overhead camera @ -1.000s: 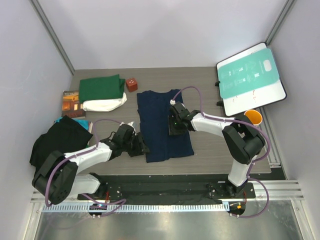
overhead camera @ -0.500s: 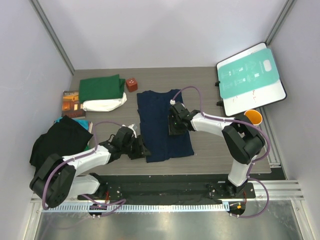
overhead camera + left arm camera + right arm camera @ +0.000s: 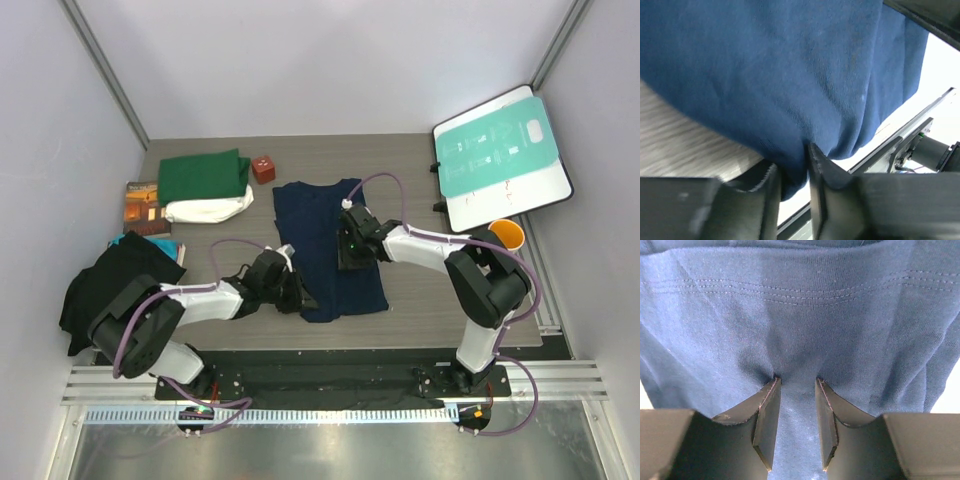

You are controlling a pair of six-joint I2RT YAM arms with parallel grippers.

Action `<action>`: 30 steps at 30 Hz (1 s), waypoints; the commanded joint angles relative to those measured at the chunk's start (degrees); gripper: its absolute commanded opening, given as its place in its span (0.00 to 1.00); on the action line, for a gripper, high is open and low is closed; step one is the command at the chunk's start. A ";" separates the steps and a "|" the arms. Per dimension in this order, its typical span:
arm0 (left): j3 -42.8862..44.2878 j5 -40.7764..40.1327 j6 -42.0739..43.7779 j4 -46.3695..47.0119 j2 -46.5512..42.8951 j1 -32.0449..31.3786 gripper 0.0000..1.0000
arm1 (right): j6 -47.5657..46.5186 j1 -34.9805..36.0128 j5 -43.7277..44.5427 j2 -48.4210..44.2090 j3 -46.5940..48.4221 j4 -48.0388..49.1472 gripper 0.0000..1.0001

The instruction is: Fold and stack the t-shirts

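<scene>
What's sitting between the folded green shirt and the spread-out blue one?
A small reddish-brown cube, close beside the green shirt and apart from the blue shirt, off its far corner. The overhead view shows it.

1. We see the left arm (image 3: 190, 300) and right arm (image 3: 430, 245) in white shells with black joints.
2. Purple-grey cables (image 3: 385, 180) loop along each.
3. The left pincer (image 3: 292, 293) and right pincer (image 3: 346, 252) are black, fingers (image 3: 767, 415) flat and dark.
4. Black bases (image 3: 470, 378) sit at six o'clock.

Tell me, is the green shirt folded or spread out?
Folded. The green shirt is a compact rectangle stacked on the white shirt.
</scene>
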 commanded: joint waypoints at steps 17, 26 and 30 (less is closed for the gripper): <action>0.66 -10.76 5.12 -19.30 -0.45 -1.23 0.18 | 0.61 -2.73 11.09 -18.95 -10.64 -11.54 0.59; 1.45 -13.22 7.06 -24.31 -3.70 -0.97 0.17 | 1.76 -5.18 6.78 -22.21 -17.49 -8.11 0.61; 1.45 -13.49 7.23 -25.01 -4.67 -0.71 0.17 | 2.37 -6.07 2.40 -22.38 -19.96 -5.66 0.62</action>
